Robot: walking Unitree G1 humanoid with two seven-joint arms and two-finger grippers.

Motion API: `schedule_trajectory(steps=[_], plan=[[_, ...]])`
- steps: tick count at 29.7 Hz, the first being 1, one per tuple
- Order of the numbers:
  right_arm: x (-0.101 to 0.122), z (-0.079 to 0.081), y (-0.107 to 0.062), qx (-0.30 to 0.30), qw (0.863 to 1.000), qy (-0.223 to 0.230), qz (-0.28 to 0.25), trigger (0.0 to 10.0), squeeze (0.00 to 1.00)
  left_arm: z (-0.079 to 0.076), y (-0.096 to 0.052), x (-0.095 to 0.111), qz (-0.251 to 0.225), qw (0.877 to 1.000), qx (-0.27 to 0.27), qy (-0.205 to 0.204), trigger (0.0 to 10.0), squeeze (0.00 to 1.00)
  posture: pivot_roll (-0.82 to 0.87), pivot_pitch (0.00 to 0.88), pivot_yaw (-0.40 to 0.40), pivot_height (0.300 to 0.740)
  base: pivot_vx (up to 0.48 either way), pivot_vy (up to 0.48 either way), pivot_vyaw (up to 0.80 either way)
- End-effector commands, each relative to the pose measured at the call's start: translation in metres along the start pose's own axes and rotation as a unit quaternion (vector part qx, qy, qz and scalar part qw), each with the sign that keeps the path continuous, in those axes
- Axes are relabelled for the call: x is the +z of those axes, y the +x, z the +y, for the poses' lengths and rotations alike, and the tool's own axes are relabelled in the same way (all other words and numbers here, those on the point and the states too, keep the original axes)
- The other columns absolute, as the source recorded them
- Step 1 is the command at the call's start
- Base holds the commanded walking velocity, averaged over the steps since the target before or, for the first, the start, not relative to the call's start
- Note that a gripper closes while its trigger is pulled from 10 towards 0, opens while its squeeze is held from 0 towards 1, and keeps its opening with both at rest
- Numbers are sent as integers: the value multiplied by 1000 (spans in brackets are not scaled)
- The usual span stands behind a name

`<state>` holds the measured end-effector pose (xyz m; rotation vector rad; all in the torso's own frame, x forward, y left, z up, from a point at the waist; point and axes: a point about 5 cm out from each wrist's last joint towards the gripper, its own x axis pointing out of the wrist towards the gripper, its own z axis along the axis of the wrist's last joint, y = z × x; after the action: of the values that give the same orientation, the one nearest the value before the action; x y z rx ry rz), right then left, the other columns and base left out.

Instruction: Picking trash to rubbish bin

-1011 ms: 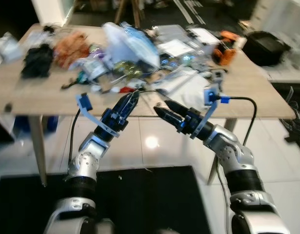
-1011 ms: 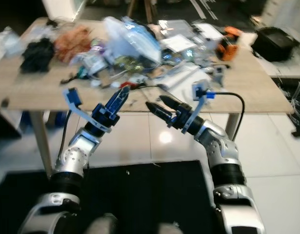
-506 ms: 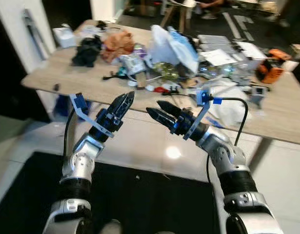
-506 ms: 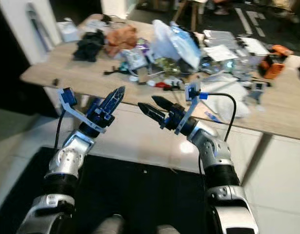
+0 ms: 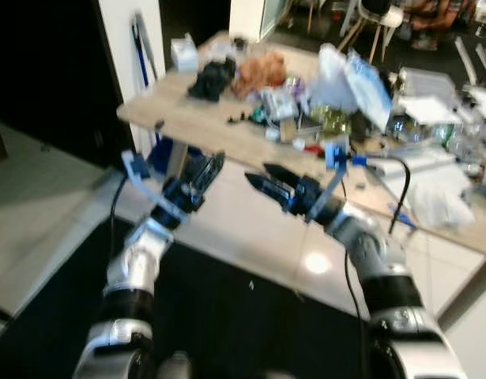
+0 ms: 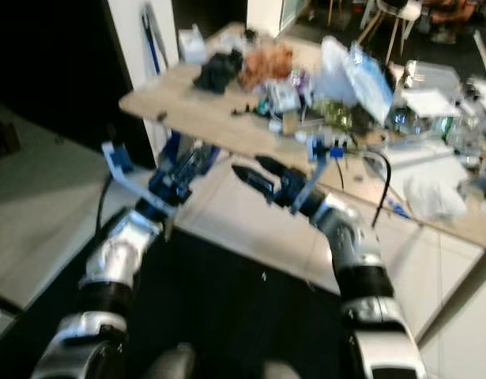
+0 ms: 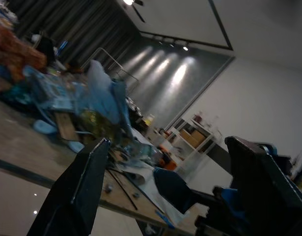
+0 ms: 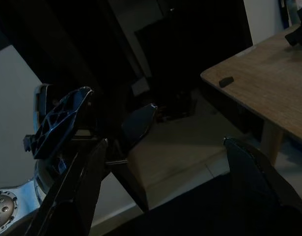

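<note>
Holding my left pincer (image 5: 213, 164) and right pincer (image 5: 257, 175) open and empty, I have picked nothing yet; the trash (image 5: 306, 99) lies piled on the desk (image 5: 187, 122) ahead.

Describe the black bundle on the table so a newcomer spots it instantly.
Start at the long wooden table piled with clutter. Go to its far-left end, near the white pillar. The black crumpled bundle lies there, beside an orange-brown crumpled heap; it is the one all-black item among colourful wrappers.
</note>
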<state>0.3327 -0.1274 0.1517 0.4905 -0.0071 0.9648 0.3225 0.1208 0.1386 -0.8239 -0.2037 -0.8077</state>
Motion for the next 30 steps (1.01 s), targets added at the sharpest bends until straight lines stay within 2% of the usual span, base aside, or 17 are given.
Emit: schedule_trajectory(steps=[1,8,19,30], plan=[[1,-3,-4,-10,1000,8,0,10000,0,-2,1,-5,18,1000,-5,9,10000,0,-48,0,-85,740,0,-480,0],[0,-5,-4,-16,1000,17,2,10000,0,2,2,-5,14,1000,16,-5,10000,0,-48,0,-85,740,0,0,0],[0,-9,-3,-38,999,25,6,10000,0,2,2,-5,17,1000,18,2,10000,0,-49,0,-84,740,0,0,0],[-1,-10,-2,-52,998,26,15,10000,0,0,3,-5,17,1000,7,6,10000,0,-50,0,-82,740,351,0,0]])
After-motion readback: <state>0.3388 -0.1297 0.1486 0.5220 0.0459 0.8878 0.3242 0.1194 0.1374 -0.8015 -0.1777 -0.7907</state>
